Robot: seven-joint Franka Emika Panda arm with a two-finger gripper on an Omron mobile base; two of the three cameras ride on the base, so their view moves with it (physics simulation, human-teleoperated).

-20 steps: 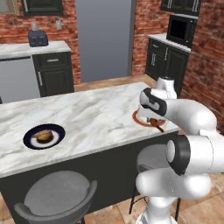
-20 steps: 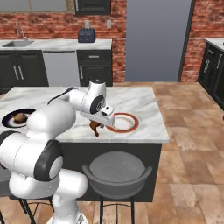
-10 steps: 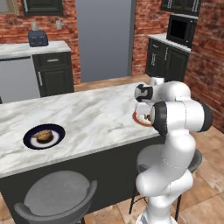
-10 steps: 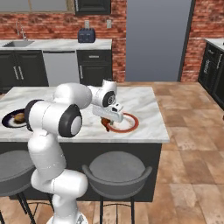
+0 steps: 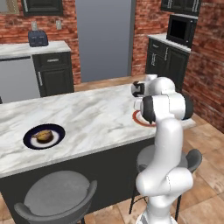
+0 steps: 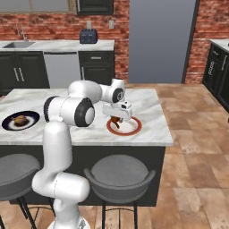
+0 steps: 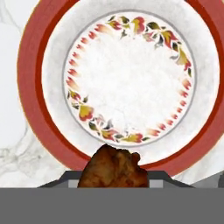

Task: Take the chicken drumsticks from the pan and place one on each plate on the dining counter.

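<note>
**Hand view: dark drumstick held over the red-rimmed plate**

Hand view looks straight down on the reddish-brown-rimmed plate [image 7: 131,83], its white centre ringed by a leaf-and-flame pattern. The darker drumstick [image 7: 114,169] sits at the bottom of that view, clamped in the gripper [image 7: 114,177], over the plate's near rim band. Its end is toward the camera, so its long axis seems to run roughly along the gripper's own line; which end is the bone I cannot tell.

In the right base view the gripper [image 6: 117,120] hangs just above the same plate [image 6: 129,129], closed on the dark drumstick [image 6: 116,121], which hangs below the hand over the plate's left part. Whether the meat touches the plate I cannot tell. The plate lies near the front right corner of the desk [image 6: 147,107].

In the left base view the arm hides most of this plate [image 5: 139,118] at the desk's [image 5: 96,118] right end. Well apart, near the left end and the front edge, the navy-rimmed plate [image 5: 31,139] carries the lighter drumstick [image 5: 43,136] at its centre, long axis roughly along the desk's length.
</note>
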